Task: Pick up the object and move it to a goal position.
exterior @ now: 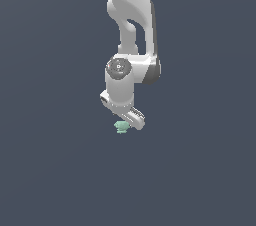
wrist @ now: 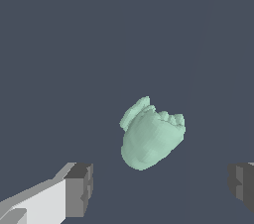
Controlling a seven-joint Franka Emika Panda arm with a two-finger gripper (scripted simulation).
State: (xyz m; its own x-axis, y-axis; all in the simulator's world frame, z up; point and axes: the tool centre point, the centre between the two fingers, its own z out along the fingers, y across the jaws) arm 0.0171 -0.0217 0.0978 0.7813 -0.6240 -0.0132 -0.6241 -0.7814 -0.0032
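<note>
One mint-green object (wrist: 151, 139) lies between spread fingers (wrist: 79, 188) of hand (wrist: 161, 191), untouched; hand wide apart.

A plain backdrop (exterior: 50, 170) of dark slate blue-grey filled the exterior view on every side of the object (exterior: 121, 127). Above it, below it and to both sides the tone was the same, flat and matte. The light was soft and even, and it made no bright patch on the surface around the object. Whether that surface was floor or wall could not be told.

In the wrist view the same slate backdrop (wrist: 59, 44) lay all around the object (wrist: 151, 139). One faint band (wrist: 198, 44), barely different in tone, slanted across the backdrop near the object; what it was could not be told.
</note>
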